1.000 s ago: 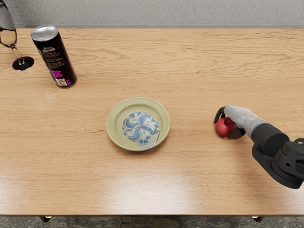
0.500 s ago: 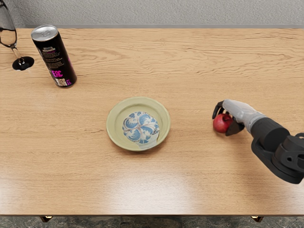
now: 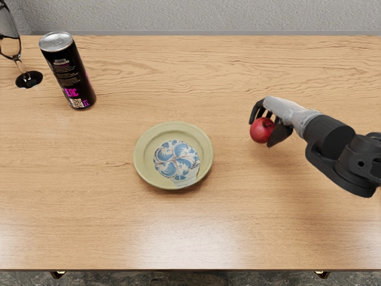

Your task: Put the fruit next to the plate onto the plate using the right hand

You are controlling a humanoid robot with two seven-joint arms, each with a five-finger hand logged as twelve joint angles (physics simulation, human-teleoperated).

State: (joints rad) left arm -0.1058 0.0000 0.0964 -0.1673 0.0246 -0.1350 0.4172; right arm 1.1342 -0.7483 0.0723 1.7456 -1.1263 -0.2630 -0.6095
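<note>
We've got the green plate [image 3: 141, 156] mid-table with its blue swirl pattern fully on show. The red fruit [image 3: 259, 130] is off to its right, well apart from the rim, and our right hand [image 3: 278, 117] has its fingers curled around it. Can't tell whether the fruit touches the table [image 3: 238, 226]. The black can [image 3: 68, 71] stands upright at far left. The wine glass [image 3: 12, 44] beside it is cut off by the frame edge, and the fingers hide part of the fruit.

Wooden table [image 3: 238, 65], grey wall [image 3: 208, 15] behind
</note>
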